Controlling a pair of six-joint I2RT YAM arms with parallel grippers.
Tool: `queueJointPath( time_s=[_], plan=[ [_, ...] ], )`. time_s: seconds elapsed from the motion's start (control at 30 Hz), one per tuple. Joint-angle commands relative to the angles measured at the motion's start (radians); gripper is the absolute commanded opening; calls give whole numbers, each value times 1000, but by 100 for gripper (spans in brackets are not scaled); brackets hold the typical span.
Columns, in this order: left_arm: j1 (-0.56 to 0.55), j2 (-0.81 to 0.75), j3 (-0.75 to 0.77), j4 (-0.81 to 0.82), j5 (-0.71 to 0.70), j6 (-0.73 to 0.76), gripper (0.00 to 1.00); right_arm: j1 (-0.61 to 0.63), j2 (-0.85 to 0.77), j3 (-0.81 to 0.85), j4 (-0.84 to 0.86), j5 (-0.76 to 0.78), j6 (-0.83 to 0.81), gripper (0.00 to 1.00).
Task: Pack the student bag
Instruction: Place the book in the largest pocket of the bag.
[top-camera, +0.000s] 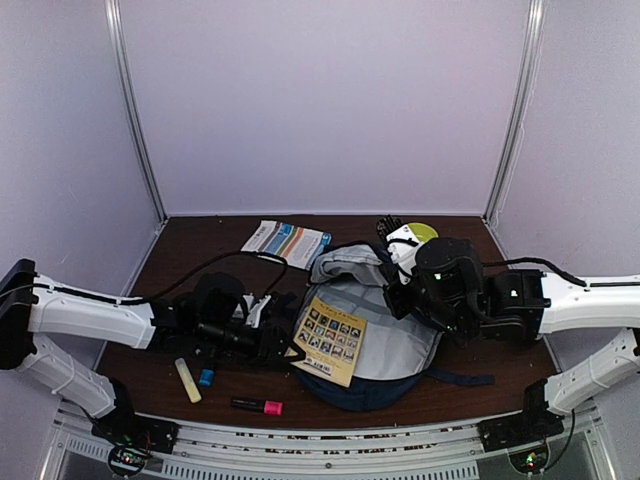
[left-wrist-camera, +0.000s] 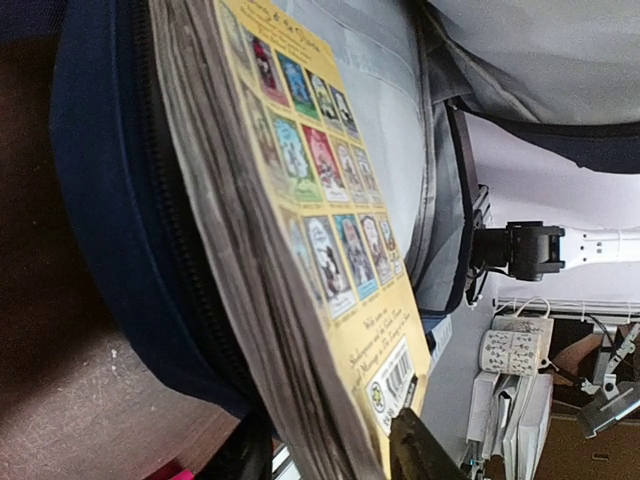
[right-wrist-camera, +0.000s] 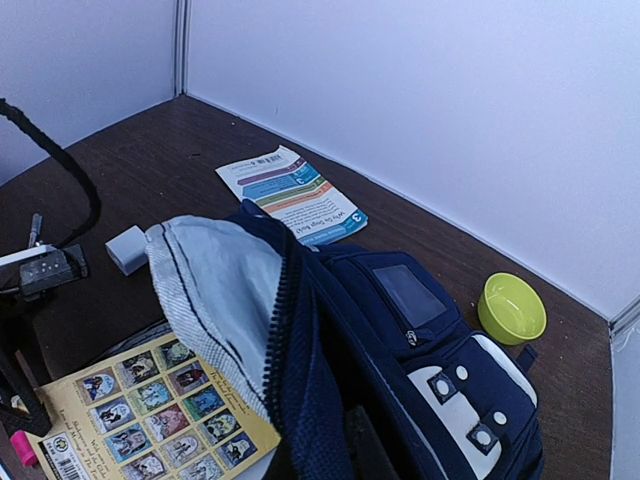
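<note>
**Packing in progress, read left to right.** A yellow highlighter (top-camera: 187, 380), a small blue item (top-camera: 206, 377) and a pink highlighter (top-camera: 258, 405) lie on the table (top-camera: 180, 260), at 7 to 8 o'clock from the student bag (top-camera: 372, 392), unpacked. The left gripper (top-camera: 283, 345) has a jaw on either side of a yellow paperback (top-camera: 330, 340); whether it pinches, we cannot tell. The paperback lies across the bag's left rim, partly over the grey lining. A striped booklet (top-camera: 287, 241) lies at 11 o'clock. The bag sits mid-table, unzipped, with the right gripper (right-wrist-camera: 338, 450) clamped on its raised zip edge. A green bowl (top-camera: 425, 232) stands at 1 o'clock. We judge packing barely begun.
</note>
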Motion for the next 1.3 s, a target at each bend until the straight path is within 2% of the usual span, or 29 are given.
queueJointPath(
  time_s=[0.0, 0.1, 0.33, 0.63, 0.93, 1.27],
  plan=[
    [-2, -36, 1, 62, 30, -17, 38, 2, -10, 47, 91, 21, 27, 0],
    [-1, -41, 38, -33, 6, 10, 32, 1, -6, 46, 92, 18, 29, 0],
    [-2, -61, 81, -154, -13, 51, 32, 2, 1, 43, 92, 14, 32, 0],
    [-2, -61, 129, -241, -28, 72, 0, 1, 15, 42, 99, 12, 32, 0],
    [-2, -22, 223, -258, -44, 88, 0, 2, 18, 55, 80, 5, 35, 0],
    [-2, 189, 441, -197, -24, 59, 0, 5, 25, 86, 81, 10, 18, 0]
  ],
)
